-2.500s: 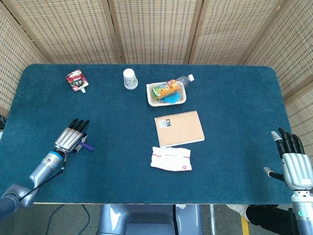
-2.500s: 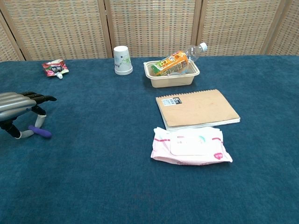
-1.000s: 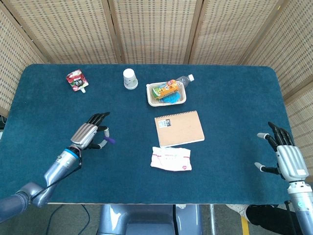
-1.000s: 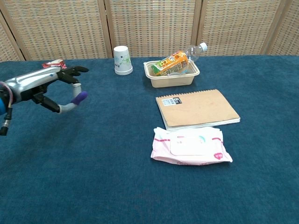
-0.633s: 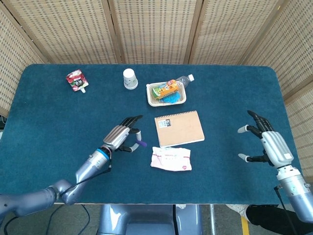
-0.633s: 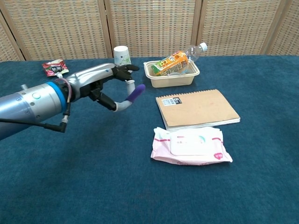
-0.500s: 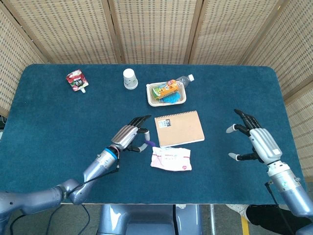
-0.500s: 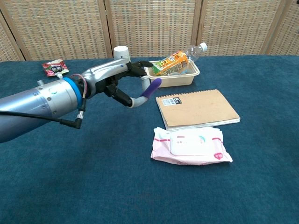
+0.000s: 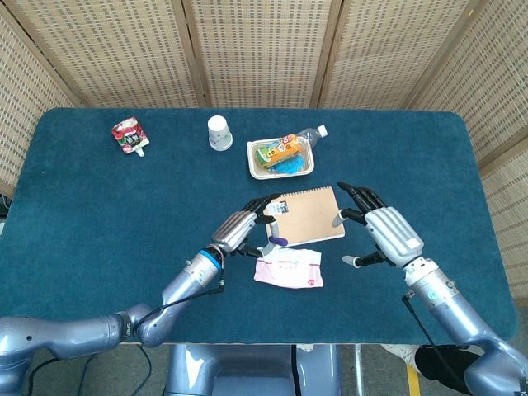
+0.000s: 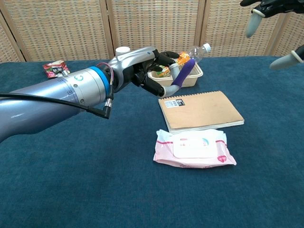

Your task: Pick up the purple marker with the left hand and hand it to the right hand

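- We see the left hand [image 10: 145, 69] pinching the purple marker [image 10: 183, 72] aloft, just left of the notebook [image 9: 303, 216].
- The right hand [image 9: 382, 234] hovers right of the notebook, fingers spread wide, holding nothing.
- Blue cloth covers the table [image 9: 91, 206]; wicker screens [image 9: 256, 49] stand behind.
- Wipes pack [image 9: 289, 268] lies before the notebook; tray [image 9: 283, 157], bottle [image 10: 197, 51], cup [image 9: 219, 132] and pouch [image 9: 129, 136] lie beyond.

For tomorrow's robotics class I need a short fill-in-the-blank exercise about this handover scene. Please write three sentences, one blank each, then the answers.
1. The left hand holds a marker coloured ____.
2. The right hand, fingers spread, holds ____.
3. The pack of wipes lies just in front of the brown ____.

Answers: purple; nothing; notebook
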Motion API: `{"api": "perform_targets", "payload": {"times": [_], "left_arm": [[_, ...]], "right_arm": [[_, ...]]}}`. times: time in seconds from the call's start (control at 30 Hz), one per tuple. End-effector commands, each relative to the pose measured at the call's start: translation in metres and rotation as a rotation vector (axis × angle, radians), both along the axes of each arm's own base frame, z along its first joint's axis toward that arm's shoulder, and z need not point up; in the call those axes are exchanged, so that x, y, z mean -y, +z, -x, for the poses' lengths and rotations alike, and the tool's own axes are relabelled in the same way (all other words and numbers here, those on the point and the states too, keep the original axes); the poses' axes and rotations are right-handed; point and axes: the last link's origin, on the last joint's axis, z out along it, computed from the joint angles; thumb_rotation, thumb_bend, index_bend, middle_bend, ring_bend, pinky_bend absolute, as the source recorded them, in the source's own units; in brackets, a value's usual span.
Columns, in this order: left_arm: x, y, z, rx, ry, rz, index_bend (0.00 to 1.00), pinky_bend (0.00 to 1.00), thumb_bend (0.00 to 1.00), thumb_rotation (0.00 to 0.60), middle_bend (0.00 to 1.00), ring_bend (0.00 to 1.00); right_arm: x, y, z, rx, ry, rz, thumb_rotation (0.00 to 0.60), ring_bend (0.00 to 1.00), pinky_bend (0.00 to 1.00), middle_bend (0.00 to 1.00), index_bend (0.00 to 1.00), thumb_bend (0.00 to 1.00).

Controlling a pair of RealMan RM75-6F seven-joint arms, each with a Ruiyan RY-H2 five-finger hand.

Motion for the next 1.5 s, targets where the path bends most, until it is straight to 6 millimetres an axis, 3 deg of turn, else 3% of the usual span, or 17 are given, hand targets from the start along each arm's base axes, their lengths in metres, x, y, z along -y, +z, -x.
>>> {"api": "perform_targets", "payload": {"times": [0.03, 0.37, 0.73, 1.5], "left_arm": [[0.002, -0.002, -0.004, 0.086, 0.059, 0.054, 0.72, 0.0, 0.48, 0.6, 0.0, 0.0], [0.006, -0.009, -0.007, 0.164, 0.097, 0.112, 0.71, 0.0, 0.48, 0.6, 0.0, 0.0], [0.007, -0.014, -0.012, 0.158, 0.093, 0.127, 0.71, 0.0, 0.49, 0.6, 0.0, 0.0], [0.012, -0.012, -0.012, 0.151, 0.097, 0.137, 0.71, 0.0, 0.48, 0.6, 0.0, 0.0]], "right_arm": [[0.002, -0.004, -0.009, 0.007, 0.008, -0.005, 0.6, 0.0, 0.0, 0.05, 0.44, 0.25], [0.007, -0.015, -0.021, 0.009, 0.014, -0.015, 0.6, 0.0, 0.0, 0.07, 0.46, 0.29], [0.011, -0.032, -0.048, 0.016, 0.054, -0.045, 0.6, 0.0, 0.0, 0.06, 0.51, 0.38], [0.013, -0.05, -0.069, -0.046, 0.054, -0.059, 0.6, 0.0, 0.0, 0.06, 0.52, 0.44]]}}
